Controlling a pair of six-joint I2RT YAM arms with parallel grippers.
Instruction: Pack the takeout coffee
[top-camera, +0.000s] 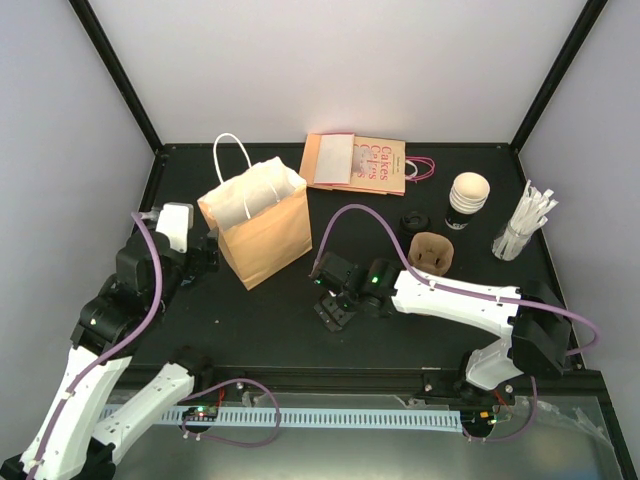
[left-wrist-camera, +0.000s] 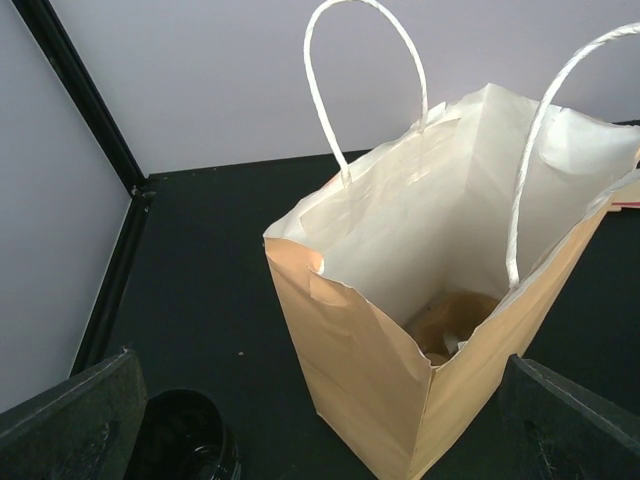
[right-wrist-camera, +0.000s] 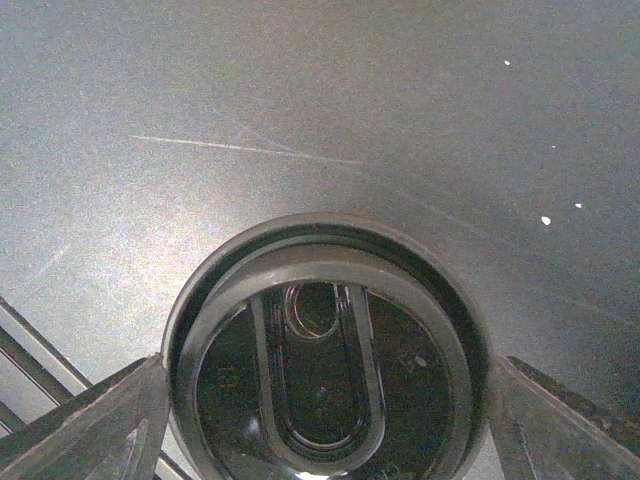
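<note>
Black desk (top-camera: 250, 320) before us: we judge the packing barely begun. Our takeout cup (top-camera: 468, 197) stands lidded between our right fingers, outside the open paper bag (top-camera: 262, 225). Our right fingers (right-wrist-camera: 90, 440) straddle a black lid (right-wrist-camera: 325, 350), spread and not yet clenched on it. Our left fingers (left-wrist-camera: 70, 420) wait released by the bag.

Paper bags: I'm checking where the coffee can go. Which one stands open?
The plain brown bag with white handles, standing upright with its mouth open; the printed Cakes bag lies flat at the back.
</note>
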